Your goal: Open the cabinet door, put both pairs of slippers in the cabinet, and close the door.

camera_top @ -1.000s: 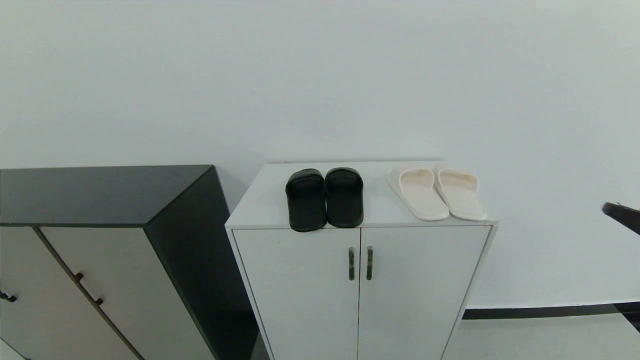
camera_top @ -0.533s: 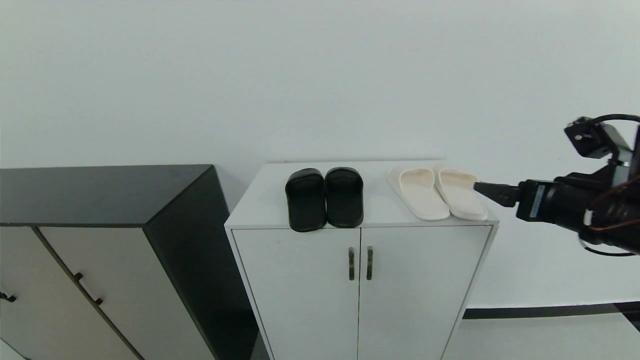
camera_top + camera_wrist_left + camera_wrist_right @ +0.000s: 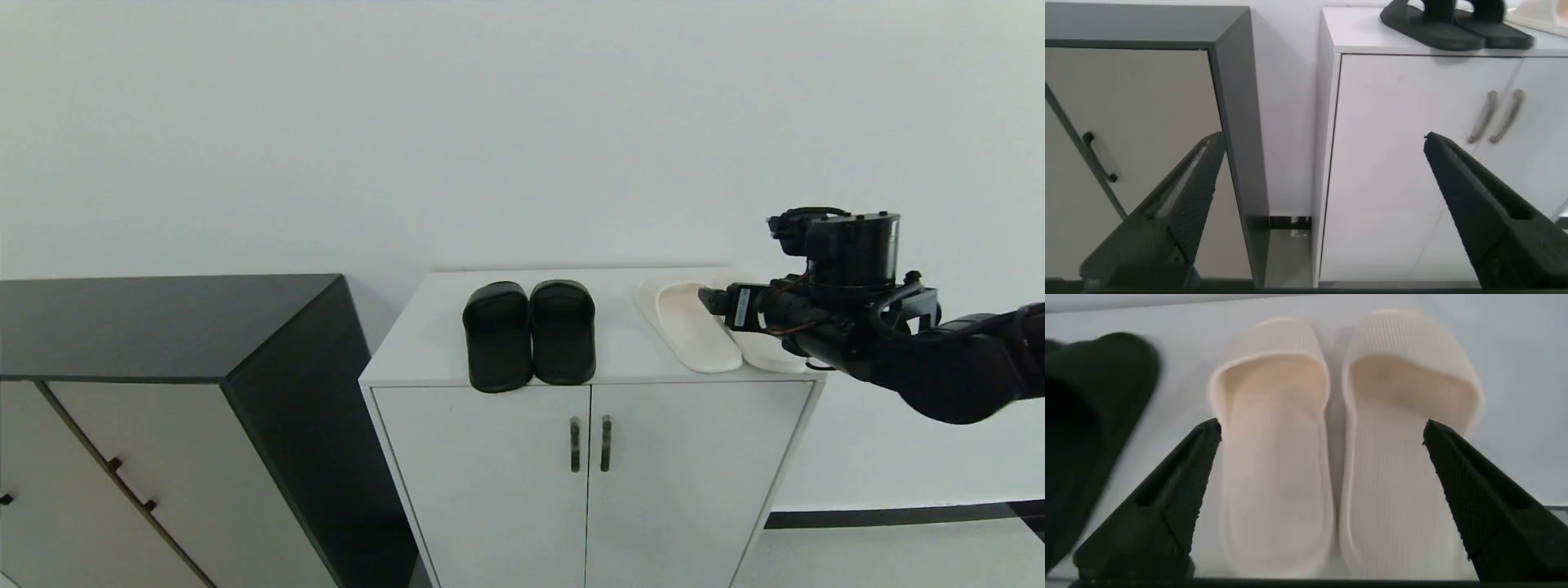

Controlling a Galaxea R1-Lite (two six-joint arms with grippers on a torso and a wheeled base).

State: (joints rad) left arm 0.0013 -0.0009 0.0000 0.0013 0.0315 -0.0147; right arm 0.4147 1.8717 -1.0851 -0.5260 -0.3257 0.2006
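— Head view?
— Black slippers (image 3: 529, 333) and cream slippers (image 3: 694, 327) lay on the shut cabinet (image 3: 588, 490); the right gripper (image 3: 710, 300) was at the cream pair, its label (image 3: 741, 306) unreadable.
— Wrist views?
— The left gripper (image 3: 1323, 140), wide, faced the cabinet; the right was wide too.

My right arm (image 3: 939, 367) reaches level from the right edge to right of centre. My right gripper (image 3: 712, 300) has its fingers wide apart, and so does my left gripper (image 3: 1319, 212).

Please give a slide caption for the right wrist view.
Open right gripper poised over the cream slippers on the white cabinet top, black slipper alongside.
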